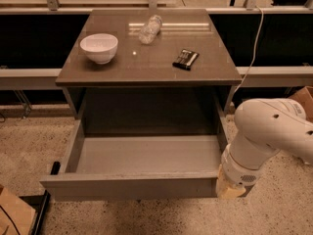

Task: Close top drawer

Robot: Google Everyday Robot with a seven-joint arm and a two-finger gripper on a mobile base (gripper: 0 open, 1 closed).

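Claw (230,190) just beside right front corner of open top drawer (127,187).

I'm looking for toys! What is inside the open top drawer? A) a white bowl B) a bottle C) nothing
C: the top drawer shows only its bare grey floor, and the gripper is outside it, by its front right corner.

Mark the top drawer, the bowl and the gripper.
top drawer (129,187): camera view, front panel.
bowl (99,55): camera view, outer wall.
gripper (229,189): camera view, tan tip at drawer's right front corner.
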